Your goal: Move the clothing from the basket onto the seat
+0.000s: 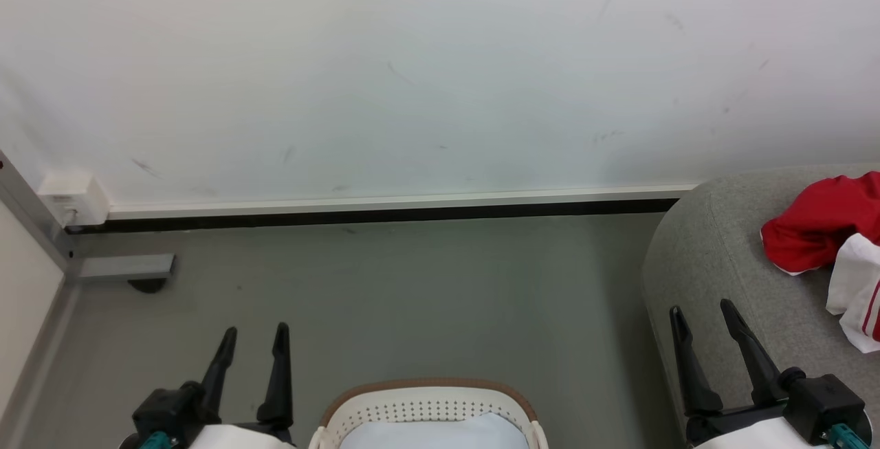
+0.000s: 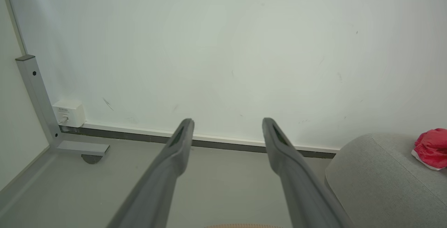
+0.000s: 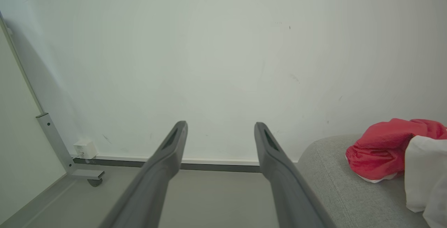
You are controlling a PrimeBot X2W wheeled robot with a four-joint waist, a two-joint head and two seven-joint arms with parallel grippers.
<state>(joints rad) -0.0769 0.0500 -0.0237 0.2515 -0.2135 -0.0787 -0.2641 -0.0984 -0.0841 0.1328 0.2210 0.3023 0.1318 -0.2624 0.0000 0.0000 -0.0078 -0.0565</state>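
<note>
The cream basket (image 1: 426,409) with its brown rim sits at the bottom middle of the head view; something pale lies inside it. On the grey seat (image 1: 729,263) at the right lie a red garment (image 1: 818,222) and a white one with red stripes (image 1: 859,294). The wrist views show the red garment (image 3: 380,149) and the white one (image 3: 424,172) on the seat (image 2: 380,182). My left gripper (image 1: 254,332) stands open and empty left of the basket. My right gripper (image 1: 702,313) is open and empty at the seat's left edge. Both grippers (image 2: 227,121) (image 3: 220,125) point at the wall.
A white wall (image 1: 440,71) with a dark skirting strip runs across the back. A white socket box (image 1: 72,198) and a grey metal frame with a foot (image 1: 127,269) stand at the left corner. Grey floor (image 1: 412,298) lies between basket and wall.
</note>
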